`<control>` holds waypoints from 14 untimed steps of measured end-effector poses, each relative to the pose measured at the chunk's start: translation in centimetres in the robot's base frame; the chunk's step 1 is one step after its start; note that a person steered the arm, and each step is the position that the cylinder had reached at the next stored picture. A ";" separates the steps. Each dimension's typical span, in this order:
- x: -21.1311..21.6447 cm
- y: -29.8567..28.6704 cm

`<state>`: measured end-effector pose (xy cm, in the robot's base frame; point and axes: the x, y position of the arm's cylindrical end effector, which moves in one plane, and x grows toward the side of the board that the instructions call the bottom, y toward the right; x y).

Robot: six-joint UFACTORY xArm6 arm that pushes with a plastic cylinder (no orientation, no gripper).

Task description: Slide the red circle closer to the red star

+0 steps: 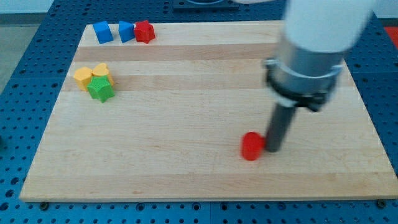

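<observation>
On the wooden table (186, 93) my tip (273, 149), a bare rod with no pincer to report, touches the view's right side of the red circle (252, 147), well apart from the red star (144, 31) beside two blue blocks (103, 32) (126, 31), near two yellow blocks (84, 78) (100, 70) and one green star (100, 89).

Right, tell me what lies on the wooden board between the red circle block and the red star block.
Nothing: in the camera view the red circle and red star are separated by bare wooden board. My tip sits on the circle's right.

pale matt wooden board (186, 93); dark matt rod (280, 127)
</observation>
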<state>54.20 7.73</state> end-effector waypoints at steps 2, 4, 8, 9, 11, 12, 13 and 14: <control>6.5 -7.6; 0.2 -12.8; -3.9 -11.1; -8.2 -14.2; -7.5 -13.9; -8.5 -12.5; -12.5 -12.4; -16.4 -13.1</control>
<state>37.82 -5.38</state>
